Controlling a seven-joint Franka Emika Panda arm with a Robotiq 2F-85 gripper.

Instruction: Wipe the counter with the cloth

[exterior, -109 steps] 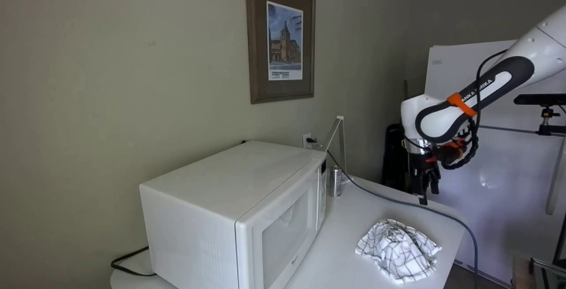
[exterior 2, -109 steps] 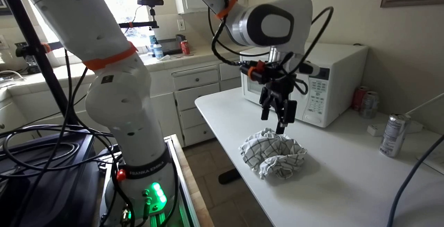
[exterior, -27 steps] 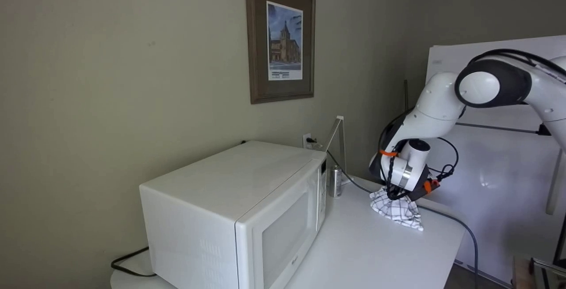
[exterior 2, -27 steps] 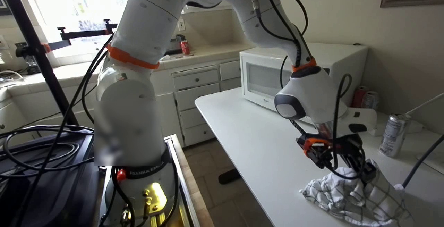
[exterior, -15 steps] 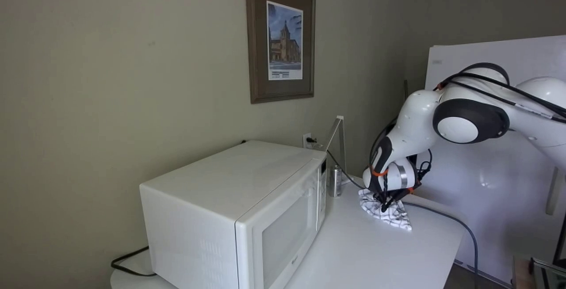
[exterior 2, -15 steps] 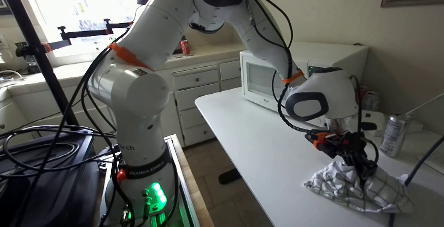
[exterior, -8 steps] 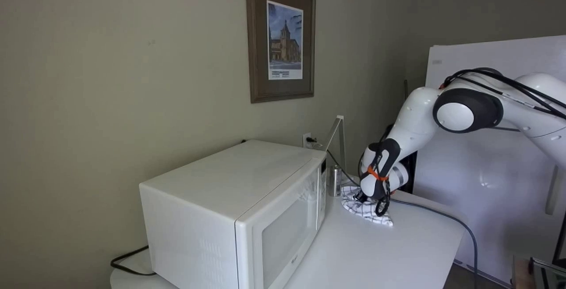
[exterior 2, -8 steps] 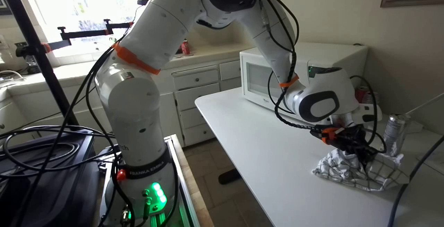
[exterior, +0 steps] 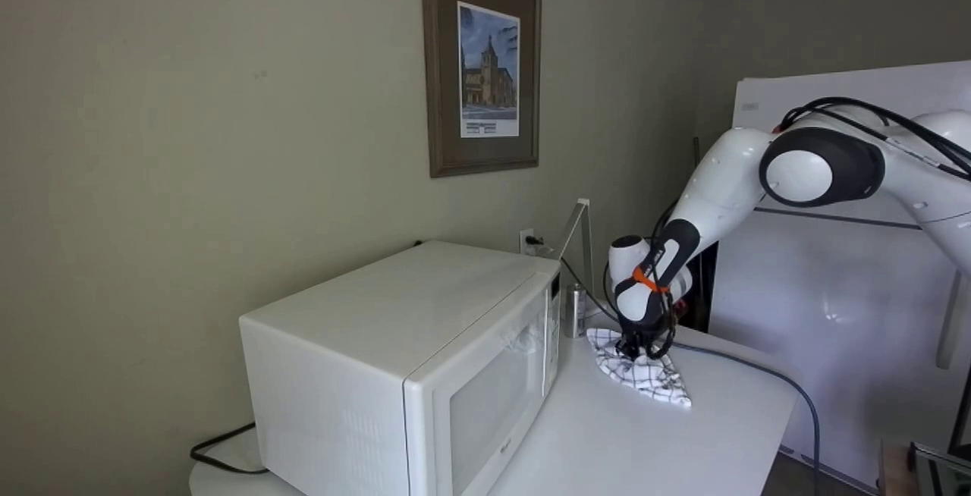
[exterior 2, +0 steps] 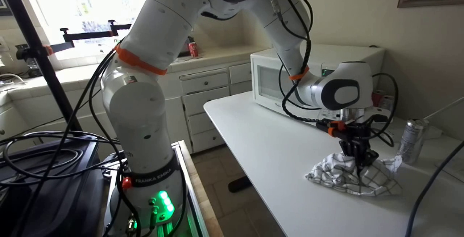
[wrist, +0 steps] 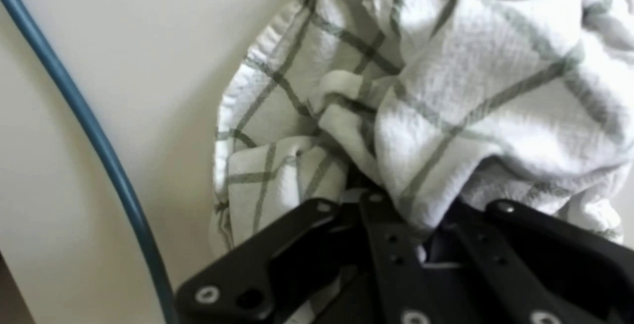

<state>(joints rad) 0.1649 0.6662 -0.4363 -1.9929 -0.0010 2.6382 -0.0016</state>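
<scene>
We see the jaws of the gripper (wrist: 408, 210) drawn nearly together on a pinched fold of the checked cloth (wrist: 495, 91), though the fingertips are buried, so we can't vouch for the depth of the bite. The cloth lies bunched on the counter (exterior 2: 261, 146), apart from the blue cable (wrist: 99, 135) and near the silver can (exterior 2: 411, 141). Picking up looks done, and we judge the wiping under way; no mark shows us how much has been covered. Likely left: the long stretch in front of the microwave (exterior: 394, 359), then letting the cloth go.
</scene>
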